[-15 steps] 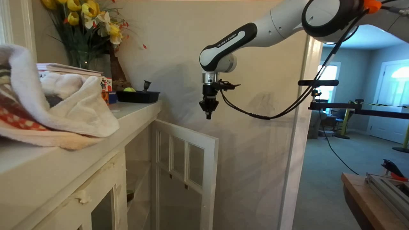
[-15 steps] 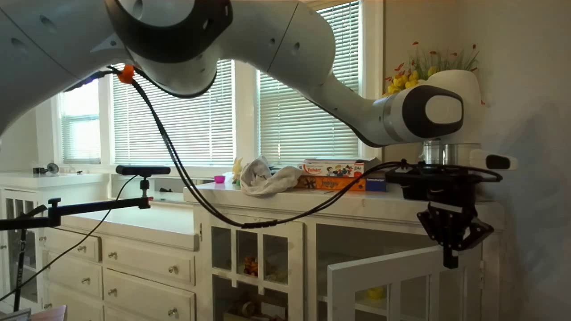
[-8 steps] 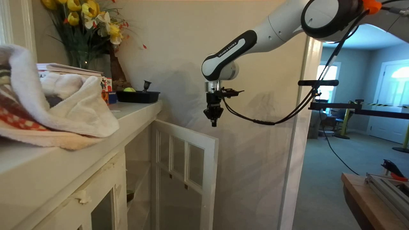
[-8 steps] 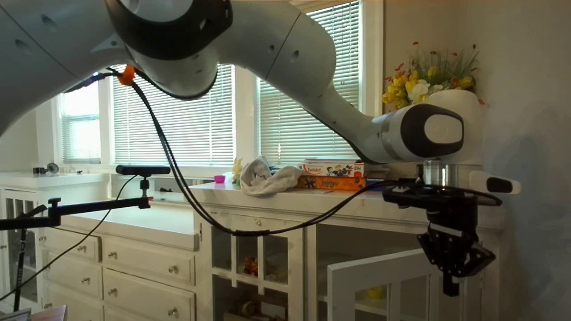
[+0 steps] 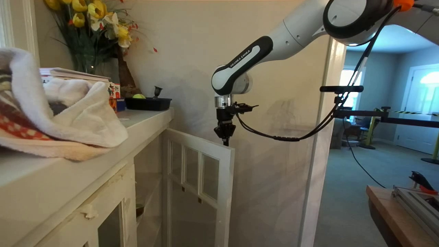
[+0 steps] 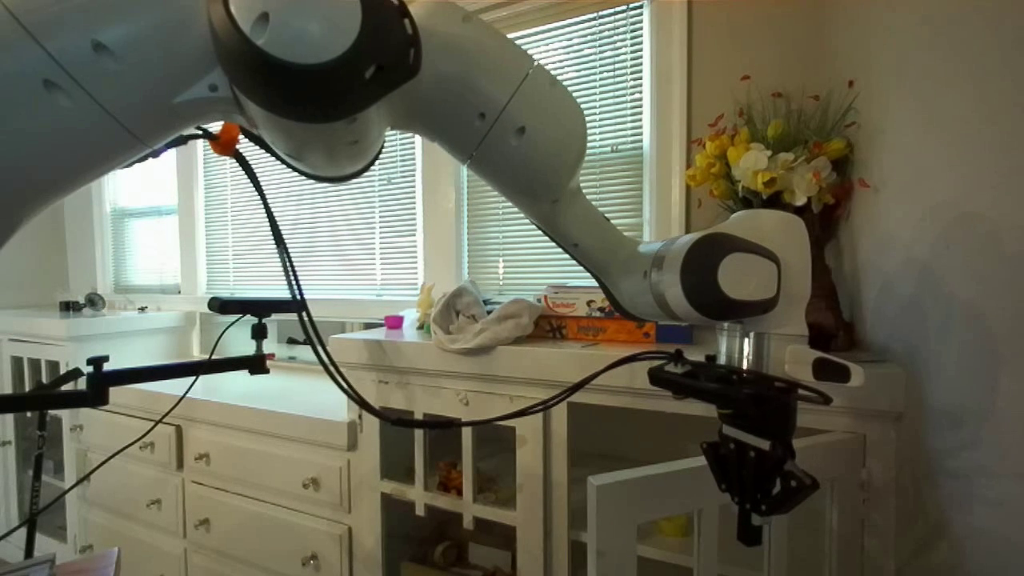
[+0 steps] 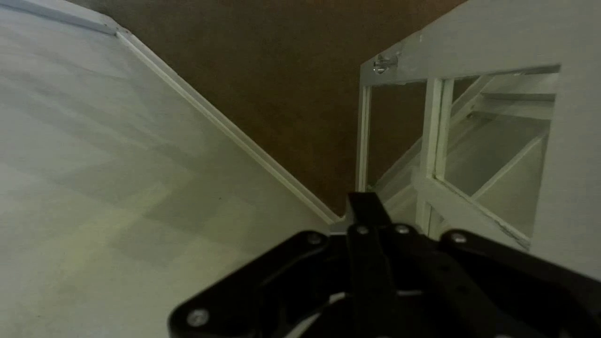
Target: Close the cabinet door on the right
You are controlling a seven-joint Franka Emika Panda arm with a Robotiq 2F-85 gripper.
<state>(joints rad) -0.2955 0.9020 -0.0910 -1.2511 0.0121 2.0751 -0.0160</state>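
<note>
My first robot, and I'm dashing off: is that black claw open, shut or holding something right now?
Black two-finger gripper: closed, holding nothing; the open white cabinet door beside it is not gripped.

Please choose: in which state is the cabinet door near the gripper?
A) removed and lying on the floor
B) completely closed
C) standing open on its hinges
C: in both exterior views the cabinet door stands swung out at an angle from the cabinet front.
</note>
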